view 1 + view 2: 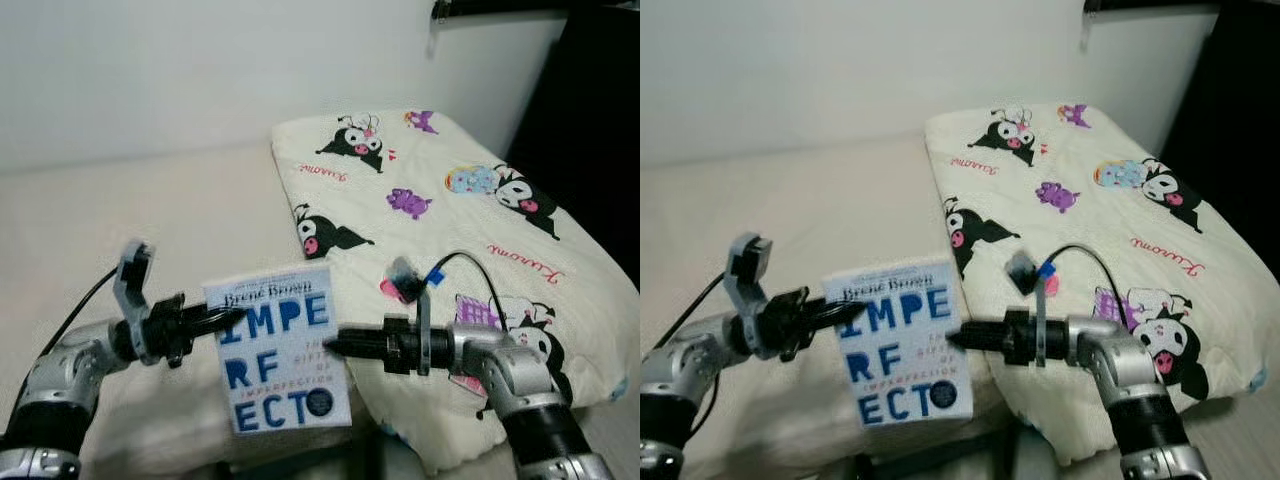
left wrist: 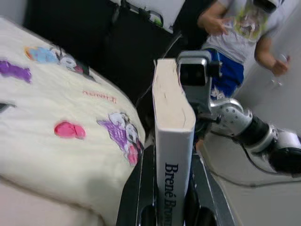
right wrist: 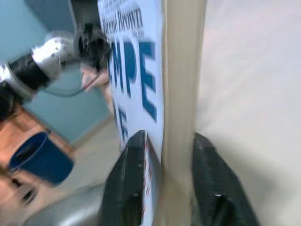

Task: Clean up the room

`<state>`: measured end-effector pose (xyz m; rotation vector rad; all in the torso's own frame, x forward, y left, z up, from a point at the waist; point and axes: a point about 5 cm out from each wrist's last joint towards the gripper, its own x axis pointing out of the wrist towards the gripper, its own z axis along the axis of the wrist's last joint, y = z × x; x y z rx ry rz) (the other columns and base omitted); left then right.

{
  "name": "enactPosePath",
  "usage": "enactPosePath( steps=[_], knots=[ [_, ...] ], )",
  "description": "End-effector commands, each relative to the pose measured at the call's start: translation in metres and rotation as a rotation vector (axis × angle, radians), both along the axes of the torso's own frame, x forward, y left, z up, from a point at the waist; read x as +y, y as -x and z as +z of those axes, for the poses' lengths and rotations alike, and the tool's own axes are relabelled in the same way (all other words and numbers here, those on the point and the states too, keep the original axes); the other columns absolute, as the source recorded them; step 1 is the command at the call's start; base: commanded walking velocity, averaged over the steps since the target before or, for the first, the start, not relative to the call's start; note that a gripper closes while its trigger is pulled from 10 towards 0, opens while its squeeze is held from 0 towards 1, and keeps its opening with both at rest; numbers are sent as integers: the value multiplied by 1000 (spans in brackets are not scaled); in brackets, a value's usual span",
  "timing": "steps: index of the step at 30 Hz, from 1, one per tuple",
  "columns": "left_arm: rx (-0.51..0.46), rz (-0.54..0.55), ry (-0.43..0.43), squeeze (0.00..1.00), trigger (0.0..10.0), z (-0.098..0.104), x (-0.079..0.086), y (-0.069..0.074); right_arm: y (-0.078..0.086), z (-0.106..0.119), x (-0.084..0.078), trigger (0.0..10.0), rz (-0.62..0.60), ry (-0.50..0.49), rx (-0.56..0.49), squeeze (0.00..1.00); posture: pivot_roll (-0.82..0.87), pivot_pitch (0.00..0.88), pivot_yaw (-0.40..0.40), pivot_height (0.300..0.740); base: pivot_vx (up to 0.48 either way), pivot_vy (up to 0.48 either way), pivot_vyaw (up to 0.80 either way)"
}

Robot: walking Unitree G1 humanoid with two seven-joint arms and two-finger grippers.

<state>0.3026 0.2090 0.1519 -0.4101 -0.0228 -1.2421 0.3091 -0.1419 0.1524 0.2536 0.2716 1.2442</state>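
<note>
A white paperback book (image 1: 280,350) with big blue letters on its cover hangs upright in front of me, over the near edge of the bed. My left gripper (image 1: 225,322) is shut on the book's left edge, which is the spine (image 2: 171,141) in the left wrist view. On the opposite, page-side edge (image 3: 181,70), my right gripper (image 1: 335,345) is shut as well. Both arms reach inward from the sides at about the same height.
A cream quilt (image 1: 450,200) printed with cartoon figures lies on the right half of the beige bed (image 1: 150,220). Dark furniture (image 1: 590,120) stands at the far right. A person (image 2: 240,28) stands off to my right, and a blue bin (image 3: 40,157) sits on the floor.
</note>
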Motion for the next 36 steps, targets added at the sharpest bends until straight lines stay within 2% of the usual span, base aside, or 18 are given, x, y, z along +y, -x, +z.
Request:
enactPosePath(
  steps=[1,3,5,7,9,10,11,12,13,14,16,22,23,24,25,30,33,36],
  knots=[
    [-44,55,46,0,0,10,4,-5,-3,-1,-4,10000,-48,-30,-2,1000,-124,38,-5,581,0,0,0],
    [-81,202,131,0,0,23,12,-17,-16,5,-12,10000,-214,-69,-45,1000,-127,41,-3,581,0,0,0],
    [-89,243,158,0,0,26,15,-20,-20,6,-15,10000,-268,-87,-55,1000,-127,41,-2,581,0,0,0],
    [-101,412,255,0,0,37,24,-33,-28,16,-24,10000,-412,-210,-82,1000,-127,45,0,581,0,0,0],
    [-101,452,279,0,0,40,26,-36,-30,19,-26,10000,-443,-241,-86,1000,-127,45,0,581,0,0,0],
    [-102,507,338,0,0,45,29,-39,-31,21,-29,10000,-488,-308,-83,1000,-131,45,2,581,0,0,0],
    [-113,526,409,0,0,51,29,-40,-32,22,-31,10000,-533,-374,-74,1000,-131,47,1,581,0,0,0],
    [-113,526,409,0,0,51,29,-40,-32,22,-31,10000,-533,-374,-74,1000,-131,47,1,581,0,0,0],
    [-124,544,490,0,0,59,28,-41,-32,23,-34,10000,-587,-449,-61,1000,-131,47,1,581,0,0,0],
    [-142,530,523,0,0,64,24,-40,-31,23,-32,10000,-586,-484,-52,1000,-134,53,3,581,0,0,0],
    [-153,521,542,0,0,68,22,-40,-30,22,-31,10000,-581,-506,-46,1000,-134,53,3,581,0,0,0],
    [-186,473,631,0,0,85,-2,-39,-18,22,-7,10000,-456,-620,-2,973,-136,58,3,581,0,0,0],
    [-187,454,648,0,0,88,-9,-39,-16,21,-1,10000,-433,-630,15,376,-135,58,3,581,0,0,0],
    [-187,454,648,0,0,88,-9,-39,-16,21,-1,10000,-433,-630,15,376,-135,58,3,581,0,0,0],
    [-185,432,655,0,0,90,-17,-38,-16,19,4,10000,-422,-638,34,0,-135,59,3,581,0,0,0],
    [-173,386,648,0,0,88,-32,-35,-16,18,14,10000,-398,-643,59,0,-134,60,6,581,0,0,0],
    [-150,316,653,0,0,85,-50,-27,-16,18,22,10000,-392,-651,87,0,-131,60,4,581,0,0,0],
    [-151,295,662,0,0,87,-54,-25,-17,17,21,10000,-405,-650,94,0,-131,60,4,581,0,0,0]
  ],
)
